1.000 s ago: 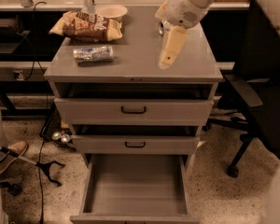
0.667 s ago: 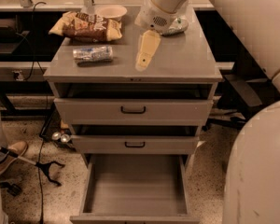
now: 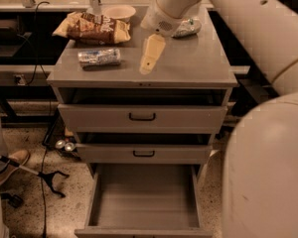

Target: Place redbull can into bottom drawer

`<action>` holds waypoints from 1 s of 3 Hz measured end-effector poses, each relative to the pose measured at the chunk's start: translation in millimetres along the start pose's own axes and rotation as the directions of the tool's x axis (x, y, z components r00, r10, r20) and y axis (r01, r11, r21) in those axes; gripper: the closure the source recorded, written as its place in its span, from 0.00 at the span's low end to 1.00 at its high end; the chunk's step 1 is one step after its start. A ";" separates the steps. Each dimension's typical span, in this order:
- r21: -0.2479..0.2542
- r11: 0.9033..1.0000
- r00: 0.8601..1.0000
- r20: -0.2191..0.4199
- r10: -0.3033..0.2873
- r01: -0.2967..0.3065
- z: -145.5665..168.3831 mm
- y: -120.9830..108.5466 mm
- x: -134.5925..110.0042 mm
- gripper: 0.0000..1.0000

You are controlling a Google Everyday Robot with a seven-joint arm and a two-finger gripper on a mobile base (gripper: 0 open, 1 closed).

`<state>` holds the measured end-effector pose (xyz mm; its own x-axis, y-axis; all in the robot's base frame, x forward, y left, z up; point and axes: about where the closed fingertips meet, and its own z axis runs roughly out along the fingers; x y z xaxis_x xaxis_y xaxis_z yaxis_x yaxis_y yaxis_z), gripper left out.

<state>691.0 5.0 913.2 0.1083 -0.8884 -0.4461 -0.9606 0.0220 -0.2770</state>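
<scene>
As I looked in through the camera, the slim can [image 3: 99, 57] lay on its side on the tabletop [image 3: 198, 66], toward the front left. It sat just in front of a snack bag [image 3: 93, 29] and well apart from the bottom drawer [image 3: 144, 197], which stood pulled out below with its floor bare. The pincer [image 3: 150, 61] hung over the middle of the tabletop, to the right of the slim can and not touching it. It pointed downward and held nothing that I could see, but I could not tell how far open it was. A fat can [image 3: 186, 28] lay at the back right behind the arm, and a bowl [image 3: 119, 11] sat beyond the bag.

I judged the slim can to be light, with a thin wall that was stiff enough to grip yet likely to dent under a hard squeeze. Its smooth metal skin looked slippery, and lying down it would probably roll toward the front or back at the least nudge. The best hold, I reckoned, was across the middle of its body, with the pincer coming straight down and closing on the two long curved sides. The shiny ends offered poor purchase. With the bag so near behind, I expected little room on that side.
</scene>
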 end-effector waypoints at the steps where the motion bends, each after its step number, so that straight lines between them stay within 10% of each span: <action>1: 0.003 1.000 1.000 -0.001 0.023 -0.023 46.8 -35.8 0.0 0.00; 3: -0.009 1.000 1.000 0.005 0.007 -0.007 92.6 -64.5 -19.3 0.00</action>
<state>774.6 63.2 860.9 0.1030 -0.8857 -0.4526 -0.9637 0.0239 -0.2659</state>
